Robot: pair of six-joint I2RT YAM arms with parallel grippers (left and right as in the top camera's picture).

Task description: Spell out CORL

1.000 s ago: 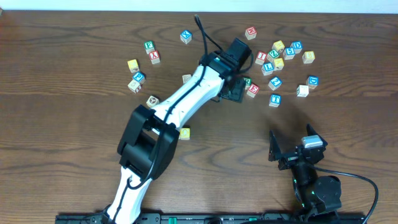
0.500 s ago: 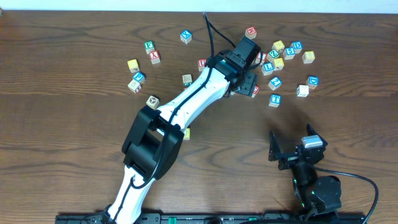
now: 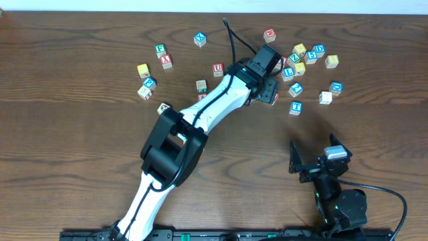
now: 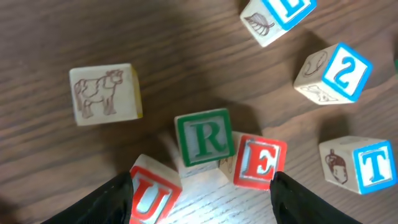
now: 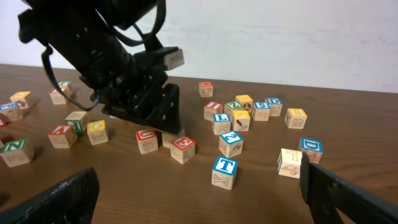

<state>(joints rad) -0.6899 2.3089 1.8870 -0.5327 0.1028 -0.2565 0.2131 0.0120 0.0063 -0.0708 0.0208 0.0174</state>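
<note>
My left end effector (image 4: 202, 186) hangs open over the R (image 4: 202, 135), near the tabletop's far edge; U (image 4: 149, 198) and E (image 4: 258, 163) crowd it, so I should centre and pinch R alone.

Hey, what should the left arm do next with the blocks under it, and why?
Probably turn the left gripper before lowering, so its open jaws straddle only the green R block. Right now the red U block and red E block crowd it and sit between the jaws too.
</note>
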